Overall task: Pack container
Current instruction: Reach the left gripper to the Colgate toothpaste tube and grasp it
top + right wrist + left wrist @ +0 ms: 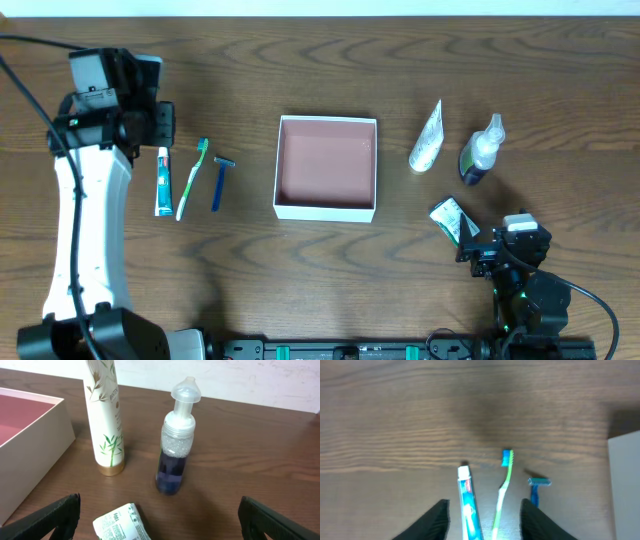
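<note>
While both arms stand clear of the objects, nothing is yet packed. At the lower right of the overhead view, the right gripper (159, 501) has its jaws spread wide and empty, facing a small box (120, 522). Beyond it, a pump bottle (175, 445) and a bamboo-print tube (106, 415) stand upright; a careless reach for the small box could topple either. The container (325, 210) sits at frame centre, empty. At the upper left, the left gripper (484, 505) hangs with jaws apart above a toothpaste (468, 505) and toothbrush (503, 487), with a razor (536, 487) just beside. Hazard: the jaws straddle two items, so closing may pinch both or skid one away.
</note>
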Available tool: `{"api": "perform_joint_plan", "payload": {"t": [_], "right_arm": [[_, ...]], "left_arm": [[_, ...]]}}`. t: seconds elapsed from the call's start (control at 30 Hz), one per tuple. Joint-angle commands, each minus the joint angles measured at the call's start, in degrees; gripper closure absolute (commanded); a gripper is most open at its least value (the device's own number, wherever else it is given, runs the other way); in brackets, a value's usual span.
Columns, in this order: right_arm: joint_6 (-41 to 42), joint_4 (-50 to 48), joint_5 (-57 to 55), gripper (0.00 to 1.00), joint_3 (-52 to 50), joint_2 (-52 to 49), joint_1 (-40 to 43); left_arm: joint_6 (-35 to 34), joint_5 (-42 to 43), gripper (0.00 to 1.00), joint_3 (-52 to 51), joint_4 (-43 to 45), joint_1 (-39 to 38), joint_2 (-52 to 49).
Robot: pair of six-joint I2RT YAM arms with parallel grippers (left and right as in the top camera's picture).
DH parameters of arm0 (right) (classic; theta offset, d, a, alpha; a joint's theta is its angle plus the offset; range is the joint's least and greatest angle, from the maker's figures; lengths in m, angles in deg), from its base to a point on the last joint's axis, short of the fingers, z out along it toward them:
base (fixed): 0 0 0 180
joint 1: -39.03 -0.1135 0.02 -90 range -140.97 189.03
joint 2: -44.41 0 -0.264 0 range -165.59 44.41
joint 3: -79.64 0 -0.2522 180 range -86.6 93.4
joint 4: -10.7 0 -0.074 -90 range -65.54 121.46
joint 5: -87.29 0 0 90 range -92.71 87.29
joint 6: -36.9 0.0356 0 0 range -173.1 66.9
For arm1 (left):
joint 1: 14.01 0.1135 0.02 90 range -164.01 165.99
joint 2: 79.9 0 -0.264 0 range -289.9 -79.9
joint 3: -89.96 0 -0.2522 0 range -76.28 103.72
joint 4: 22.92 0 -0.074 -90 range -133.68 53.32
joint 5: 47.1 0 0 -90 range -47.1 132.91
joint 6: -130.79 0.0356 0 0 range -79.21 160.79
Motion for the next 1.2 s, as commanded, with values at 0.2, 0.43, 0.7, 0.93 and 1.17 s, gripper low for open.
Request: {"api": "perform_joint_plan", "payload": {"t": [0.2, 0.43, 0.7, 0.93, 1.17], "right_arm": [[0.26, -0.09, 0.39, 0.01, -0.17, 0.37, 0.37], [0.26, -0.09, 0.39, 0.01, -0.17, 0.37, 0.37], [0.26, -0.09, 0.39, 0.01, -0.17, 0.37, 0.37], [0.26, -0.09, 0.39, 0.01, -0.17, 0.37, 0.37], [0.26, -0.09, 0.39, 0.01, -0.17, 0.37, 0.37]], "left_arm": [[-3.26, -1.6, 0.3, -3.17, 1.86, 5.03, -11.61], [1.27, -1.7, 0.28, -3.15, 2.56, 5.14, -21.94], [1.6, -2.14, 0.29, -3.15, 2.86, 6.67, -27.65], [1.6, -2.1, 0.54, -3.15, 3.37, 7.61, -29.07], [1.6, -2.1, 0.57, -3.54, 3.74, 7.61, -29.09]]}}
